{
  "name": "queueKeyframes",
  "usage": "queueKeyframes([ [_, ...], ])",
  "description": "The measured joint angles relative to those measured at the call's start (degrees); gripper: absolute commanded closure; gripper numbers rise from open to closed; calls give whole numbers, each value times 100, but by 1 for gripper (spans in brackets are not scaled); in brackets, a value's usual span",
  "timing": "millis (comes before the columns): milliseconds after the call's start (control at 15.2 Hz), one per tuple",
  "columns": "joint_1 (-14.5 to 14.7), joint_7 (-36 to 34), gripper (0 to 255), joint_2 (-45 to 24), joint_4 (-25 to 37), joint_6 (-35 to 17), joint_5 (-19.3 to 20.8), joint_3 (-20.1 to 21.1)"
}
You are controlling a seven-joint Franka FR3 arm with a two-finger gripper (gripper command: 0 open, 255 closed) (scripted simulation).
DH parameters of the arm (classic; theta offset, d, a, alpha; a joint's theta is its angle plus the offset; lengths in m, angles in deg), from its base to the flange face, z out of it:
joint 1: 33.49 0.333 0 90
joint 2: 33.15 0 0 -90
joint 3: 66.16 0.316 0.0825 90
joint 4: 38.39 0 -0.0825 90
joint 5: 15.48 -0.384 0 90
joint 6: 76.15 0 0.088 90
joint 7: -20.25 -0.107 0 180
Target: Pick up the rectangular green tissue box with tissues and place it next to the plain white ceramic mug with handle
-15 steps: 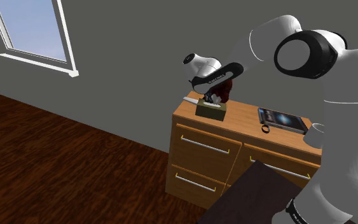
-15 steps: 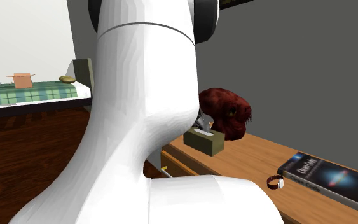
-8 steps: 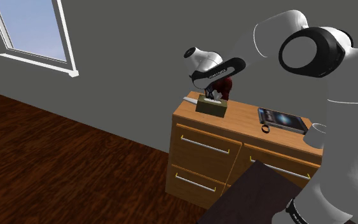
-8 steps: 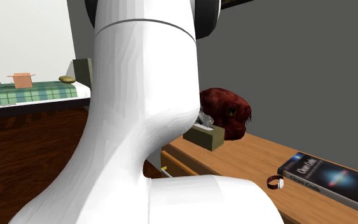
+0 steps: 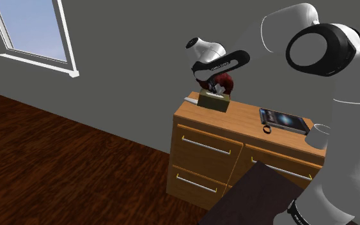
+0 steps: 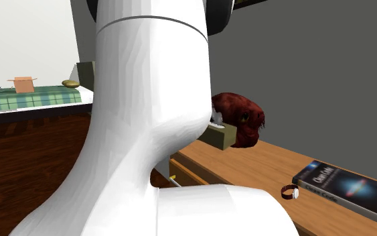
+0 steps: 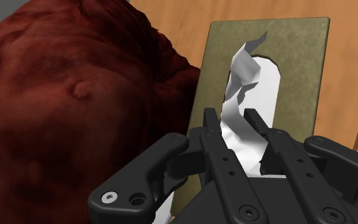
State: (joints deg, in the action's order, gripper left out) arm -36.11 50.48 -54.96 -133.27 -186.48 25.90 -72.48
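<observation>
Tissue box [image 7: 298, 83], olive-green, rectangular, white tissue [image 7: 244, 108] protruding

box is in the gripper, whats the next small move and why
Probably carry it toward the shoulder view's right along the dresser. The gripper is shut on the tissue box, which looks clear of the top, and the white mug stands at that end, past the book.

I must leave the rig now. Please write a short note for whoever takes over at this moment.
Gripper: shut on the tissue box, clasping it at the white tissue.
Tissue box: olive green, seems held just above the dresser, beside a dark red lump.
White mug: at the dresser's other end, past the book.
Done: grasp and lift. Left: carry the box over, set it next to the mug, release.
</observation>
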Motion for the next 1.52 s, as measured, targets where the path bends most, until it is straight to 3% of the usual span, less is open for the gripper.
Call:
queueKeyframes([
  [1518, 71, 934, 255, 336, 1186, 1230, -217, 34],
])
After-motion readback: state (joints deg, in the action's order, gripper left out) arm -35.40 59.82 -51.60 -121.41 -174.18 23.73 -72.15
